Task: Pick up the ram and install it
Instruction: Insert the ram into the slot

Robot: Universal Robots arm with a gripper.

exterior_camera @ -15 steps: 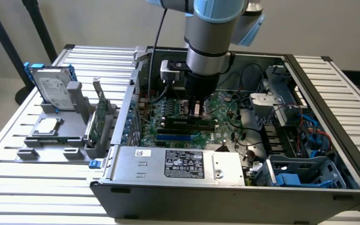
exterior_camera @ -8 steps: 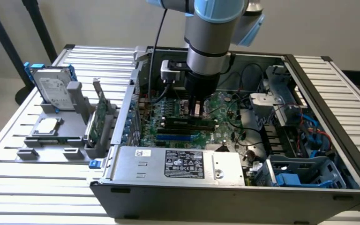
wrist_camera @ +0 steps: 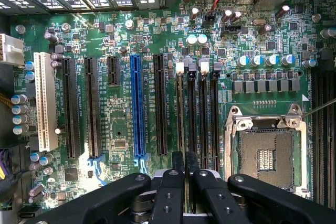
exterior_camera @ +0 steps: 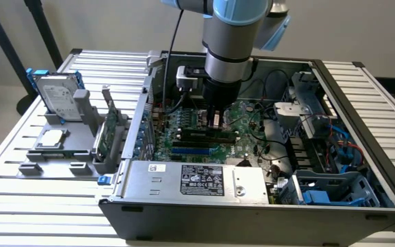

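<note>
Arm (exterior_camera: 226,46) upright, wrist pointing straight down, gripper (wrist_camera: 184,162) fingers nearly together (a thin gap between).

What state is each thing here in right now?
gripper: jaws shut on the ram.
ram: edge-on above the motherboard; seating unclear.
computer case: open, side panel off.
CPU socket: empty.
hard drive: upright in the rack.
</note>
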